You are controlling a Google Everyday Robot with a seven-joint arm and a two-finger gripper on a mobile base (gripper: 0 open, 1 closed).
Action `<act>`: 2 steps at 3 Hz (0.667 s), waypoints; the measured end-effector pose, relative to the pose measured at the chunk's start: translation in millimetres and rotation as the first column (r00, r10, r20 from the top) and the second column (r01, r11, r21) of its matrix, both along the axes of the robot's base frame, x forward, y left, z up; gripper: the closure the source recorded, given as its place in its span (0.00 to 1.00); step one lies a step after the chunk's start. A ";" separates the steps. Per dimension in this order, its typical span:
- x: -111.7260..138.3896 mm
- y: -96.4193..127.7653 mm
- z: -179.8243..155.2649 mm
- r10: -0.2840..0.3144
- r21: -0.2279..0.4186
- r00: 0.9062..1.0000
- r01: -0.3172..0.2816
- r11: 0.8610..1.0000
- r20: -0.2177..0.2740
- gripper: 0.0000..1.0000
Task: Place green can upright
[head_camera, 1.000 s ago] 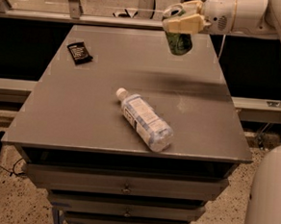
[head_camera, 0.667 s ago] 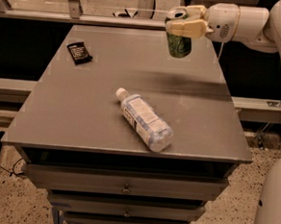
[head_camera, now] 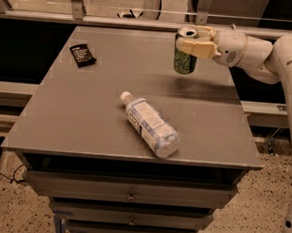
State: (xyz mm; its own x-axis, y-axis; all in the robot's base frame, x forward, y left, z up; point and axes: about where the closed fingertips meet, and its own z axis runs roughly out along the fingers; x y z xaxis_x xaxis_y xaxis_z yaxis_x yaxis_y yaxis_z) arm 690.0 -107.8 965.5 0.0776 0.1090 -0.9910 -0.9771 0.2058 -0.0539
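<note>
Item one: a grey table [head_camera: 75, 118] is standing in the middle of the view, with drawers [head_camera: 131, 190] sitting closed beneath its top. Item two: a clear plastic bottle [head_camera: 149, 125] is lying on its side near the front edge, right of centre, its white cap [head_camera: 125, 95] pointing toward the far left. Item three: a small dark packet [head_camera: 82, 55] is lying flat near the far left corner, well apart from the bottle. A metal rail [head_camera: 92, 19] is running behind the table. A speckled floor [head_camera: 244, 220] is showing below. The gripper [head_camera: 187, 41] is hanging over the far right part of the tabletop.
</note>
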 end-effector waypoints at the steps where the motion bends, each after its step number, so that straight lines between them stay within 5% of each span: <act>1: -0.5 -4.6 -16.8 0.002 0.043 1.000 -0.002 0.999 0.001 1.00; 2: -2.6 -7.2 -29.0 0.003 0.054 1.000 -0.002 0.999 -0.004 1.00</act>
